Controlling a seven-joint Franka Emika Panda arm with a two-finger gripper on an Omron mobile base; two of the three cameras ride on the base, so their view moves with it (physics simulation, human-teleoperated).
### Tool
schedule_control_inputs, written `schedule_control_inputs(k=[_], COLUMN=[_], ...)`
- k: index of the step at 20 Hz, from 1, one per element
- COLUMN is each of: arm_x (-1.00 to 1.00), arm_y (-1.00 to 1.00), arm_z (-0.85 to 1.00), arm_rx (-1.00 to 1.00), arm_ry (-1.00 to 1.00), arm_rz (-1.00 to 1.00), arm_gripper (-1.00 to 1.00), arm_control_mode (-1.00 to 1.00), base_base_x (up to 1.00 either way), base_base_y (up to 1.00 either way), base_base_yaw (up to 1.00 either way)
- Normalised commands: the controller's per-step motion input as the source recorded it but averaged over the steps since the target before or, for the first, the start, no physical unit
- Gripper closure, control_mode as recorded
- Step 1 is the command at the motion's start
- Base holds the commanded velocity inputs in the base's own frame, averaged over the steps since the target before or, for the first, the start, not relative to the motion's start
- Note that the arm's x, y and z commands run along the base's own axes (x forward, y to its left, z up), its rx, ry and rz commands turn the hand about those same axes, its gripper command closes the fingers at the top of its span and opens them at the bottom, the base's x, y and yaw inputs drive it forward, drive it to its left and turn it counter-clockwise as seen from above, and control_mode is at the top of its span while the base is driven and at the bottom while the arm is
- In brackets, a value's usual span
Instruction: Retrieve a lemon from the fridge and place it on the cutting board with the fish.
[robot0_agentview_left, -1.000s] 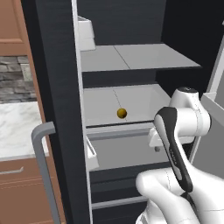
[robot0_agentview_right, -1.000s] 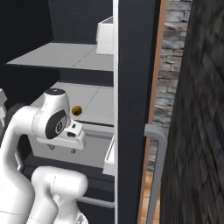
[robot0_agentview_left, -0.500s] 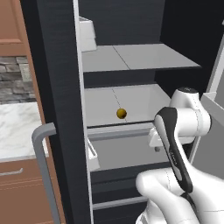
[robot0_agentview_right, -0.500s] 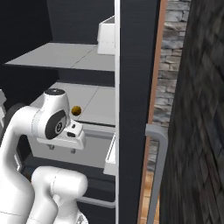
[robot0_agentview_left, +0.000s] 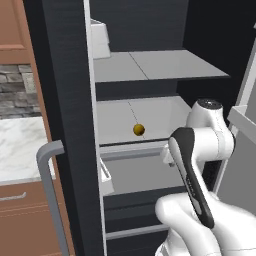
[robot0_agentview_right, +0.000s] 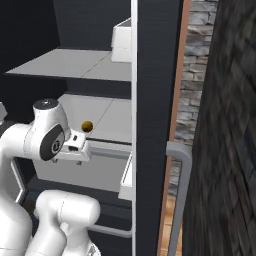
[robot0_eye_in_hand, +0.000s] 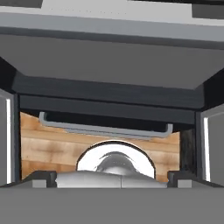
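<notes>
The black fridge (robot0_agentview_left: 65, 100) stands open with its grey-white shelves showing. The lemon (robot0_agentview_left: 139, 130), a small yellow-orange ball, rests alone on the middle shelf (robot0_agentview_left: 160, 112), also seen as the lemon (robot0_agentview_right: 87, 125) from the right. My gripper (robot0_agentview_left: 168, 156) hangs in front of the shelf's front edge, lower than the lemon and to its right, apart from it. In the hand view the gripper (robot0_eye_in_hand: 112, 180) is open, fingertips (robot0_eye_in_hand: 38, 178) wide apart with nothing between them. The cutting board and the fish are out of view.
A white door bin (robot0_agentview_left: 106, 175) juts from the left door, whose grey bar handle (robot0_agentview_left: 50, 190) stands out. A marble counter (robot0_agentview_left: 20, 150) and brown cabinets lie left. The hand view looks down on a lower drawer handle (robot0_eye_in_hand: 105, 128) and wooden floor (robot0_eye_in_hand: 43, 148).
</notes>
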Motion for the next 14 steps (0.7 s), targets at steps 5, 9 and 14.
schedule_control_inputs(k=[5, 9, 14], arm_x=[0.53, 0.68, 0.44], arm_y=[0.37, 0.30, 0.08], arm_z=[0.40, 0.37, 0.17], arm_rx=[-0.13, -0.04, 0.04], arm_ry=[-0.39, -0.33, -0.18], arm_rz=[0.00, 0.00, 0.02], arm_gripper=[-1.00, -1.00, -1.00], arm_control_mode=[-1.00, -1.00, -1.00], base_base_x=[0.00, 0.00, 0.00], base_base_y=[0.00, 0.00, 0.00], base_base_yaw=[0.00, 0.00, 0.00])
